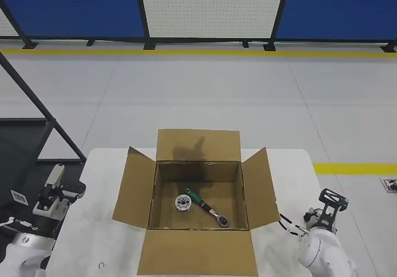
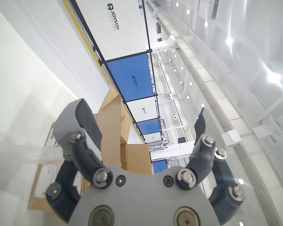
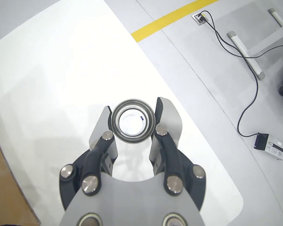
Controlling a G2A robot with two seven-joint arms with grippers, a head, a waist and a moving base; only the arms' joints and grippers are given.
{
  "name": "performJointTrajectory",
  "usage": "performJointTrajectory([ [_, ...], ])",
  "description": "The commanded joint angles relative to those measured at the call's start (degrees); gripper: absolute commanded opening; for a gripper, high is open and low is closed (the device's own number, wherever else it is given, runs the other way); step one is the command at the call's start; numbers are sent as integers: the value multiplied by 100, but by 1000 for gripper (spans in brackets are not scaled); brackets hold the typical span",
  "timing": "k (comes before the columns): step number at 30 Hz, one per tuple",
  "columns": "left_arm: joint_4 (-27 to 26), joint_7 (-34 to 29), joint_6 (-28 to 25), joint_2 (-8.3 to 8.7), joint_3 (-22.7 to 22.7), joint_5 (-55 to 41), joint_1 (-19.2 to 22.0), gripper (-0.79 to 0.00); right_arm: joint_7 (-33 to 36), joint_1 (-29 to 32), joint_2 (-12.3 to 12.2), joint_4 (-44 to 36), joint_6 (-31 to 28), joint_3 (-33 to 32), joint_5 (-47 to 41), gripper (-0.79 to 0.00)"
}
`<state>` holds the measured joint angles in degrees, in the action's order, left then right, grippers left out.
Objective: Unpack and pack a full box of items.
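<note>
- Cardboard forms the open box (image 1: 198,147) in the middle of the white worktop (image 1: 101,228), with all four flaps splayed outward.
- On the box floor lie a ratchet wrench (image 1: 207,210) with a green handle, set slantwise, and a small round white item (image 1: 183,201) just left of the handle end. The two are close together; I cannot tell whether they touch.
- Right gripper (image 3: 133,118) hangs over the near right part of the worktop, outside the box. Its fingers are closed on the sides of a steel ring (image 3: 150,122), whose opening faces the wrist camera.
- The right flap of the box stands between that gripper and the inside of the box.
- Left gripper (image 2: 143,116) sits at the left edge of the worktop, spread wide and holding nothing. It is tilted partly upward, and the left flap of the box lies between it and the contents.
- On the floor right of the worktop are a yellow line (image 3: 186,8), a floor socket (image 3: 199,19) with black cables (image 3: 247,64) plugged in, and a grey power adapter (image 3: 271,145).
- Blue and white partition panels (image 1: 73,17) stand along the far side of the room.
</note>
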<state>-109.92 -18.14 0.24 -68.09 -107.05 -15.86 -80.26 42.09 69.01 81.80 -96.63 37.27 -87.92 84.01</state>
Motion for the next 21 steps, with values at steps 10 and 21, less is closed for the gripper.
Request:
performJointTrajectory([
  [10,1,0,-3,0,-1,-2,0,0,84,-100,22,168,-33,-37,49,0],
  [21,1,0,-3,0,-1,-2,0,0,-133,260,43,-1320,-40,-163,8,0],
])
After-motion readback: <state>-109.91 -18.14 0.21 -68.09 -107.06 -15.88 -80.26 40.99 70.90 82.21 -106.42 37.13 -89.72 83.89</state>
